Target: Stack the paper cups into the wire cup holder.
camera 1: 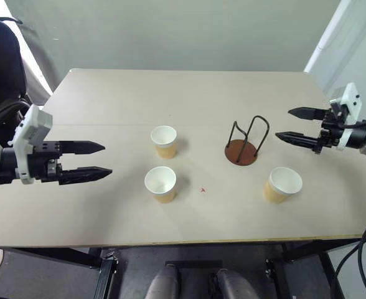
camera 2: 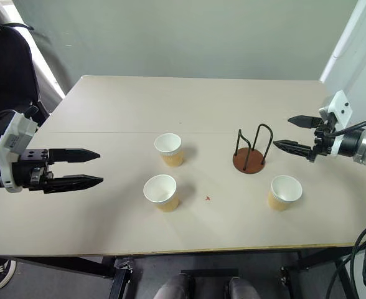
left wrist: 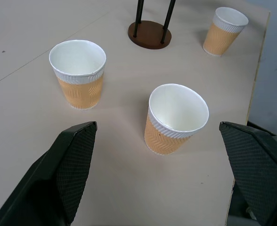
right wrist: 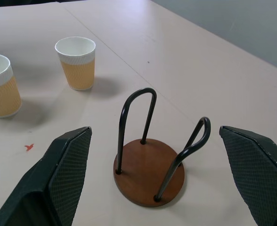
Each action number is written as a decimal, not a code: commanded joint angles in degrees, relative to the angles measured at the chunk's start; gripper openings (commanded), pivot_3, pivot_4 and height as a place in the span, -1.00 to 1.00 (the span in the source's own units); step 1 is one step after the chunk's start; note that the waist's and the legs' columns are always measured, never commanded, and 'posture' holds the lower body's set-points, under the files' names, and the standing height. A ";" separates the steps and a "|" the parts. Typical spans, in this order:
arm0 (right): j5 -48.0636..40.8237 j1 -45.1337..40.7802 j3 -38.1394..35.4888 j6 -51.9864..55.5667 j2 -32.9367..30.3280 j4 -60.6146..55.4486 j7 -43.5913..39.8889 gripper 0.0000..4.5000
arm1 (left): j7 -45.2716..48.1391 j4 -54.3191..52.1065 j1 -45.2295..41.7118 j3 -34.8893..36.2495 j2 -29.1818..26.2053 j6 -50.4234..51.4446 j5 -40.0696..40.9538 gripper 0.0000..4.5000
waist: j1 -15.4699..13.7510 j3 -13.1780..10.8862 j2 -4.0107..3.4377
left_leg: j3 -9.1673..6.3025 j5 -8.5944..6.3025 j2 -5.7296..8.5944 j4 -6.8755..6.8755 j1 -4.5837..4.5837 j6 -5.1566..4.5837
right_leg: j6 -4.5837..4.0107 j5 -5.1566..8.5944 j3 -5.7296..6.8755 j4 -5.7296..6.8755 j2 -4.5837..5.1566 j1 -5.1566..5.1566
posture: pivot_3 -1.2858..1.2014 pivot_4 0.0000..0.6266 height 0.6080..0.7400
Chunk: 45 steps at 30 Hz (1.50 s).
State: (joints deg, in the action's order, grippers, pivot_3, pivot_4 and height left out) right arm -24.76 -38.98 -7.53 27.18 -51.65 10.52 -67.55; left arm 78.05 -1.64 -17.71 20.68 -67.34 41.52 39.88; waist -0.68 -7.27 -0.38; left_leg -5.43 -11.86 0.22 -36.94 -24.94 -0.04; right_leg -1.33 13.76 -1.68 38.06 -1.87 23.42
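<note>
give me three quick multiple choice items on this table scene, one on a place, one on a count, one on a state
1. Where does the lone cup stand?
A. right of the holder, nearer the table's front edge
B. inside the holder
C. at the table's far edge

2. How many cups are on the table?
A. two
B. three
C. five

3. How is the left gripper?
A. shut on a cup
B. open, holding nothing
C. shut, empty

Answers:
1 A: it stands apart, on the holder's right and front side.
2 B: two cups stand left of the holder, one right.
3 B: a clear gap shows between its fingers, with no cup in it.
</note>
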 commanded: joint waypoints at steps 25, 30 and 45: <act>-2.42 -13.07 6.65 31.07 12.14 -8.13 23.54 0.97 | -1.68 -4.46 1.97 2.41 0.25 1.15 2.23 0.98 | 0.23 -0.02 -0.04 | 0.00 0.05 -0.03 0.09 0.00 0.03 | -0.04 -0.01 0.00 0.05 -0.03 0.12 | 0.03 -0.52 1.00; -1.31 -11.86 8.54 31.97 12.13 -9.00 23.74 0.97 | -1.84 -4.33 2.23 2.48 0.22 0.96 2.14 0.98 | 0.23 -0.02 -0.04 | 0.00 0.03 -0.02 0.13 -0.03 0.05 | -0.04 -0.01 0.00 0.04 -0.03 0.18 | 0.03 -0.52 1.00; 3.99 -10.44 13.96 30.61 15.64 -7.66 26.70 0.97 | -2.36 -4.67 3.26 3.15 -0.06 0.79 2.06 0.98 | 0.24 -0.02 -0.04 | 0.00 0.08 -0.03 0.27 -0.02 0.12 | -0.06 -0.02 0.00 0.06 -0.03 0.26 | 0.03 -0.52 1.00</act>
State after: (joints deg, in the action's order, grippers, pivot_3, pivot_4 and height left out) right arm -21.94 -49.29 6.18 59.15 -35.49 3.92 -41.16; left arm 75.78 -4.68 -14.48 21.59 -66.64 42.54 41.33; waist -0.44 -7.29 -0.41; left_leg -5.44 -11.78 0.19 -36.66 -24.96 0.08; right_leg -1.39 13.75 -1.68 38.12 -1.90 23.67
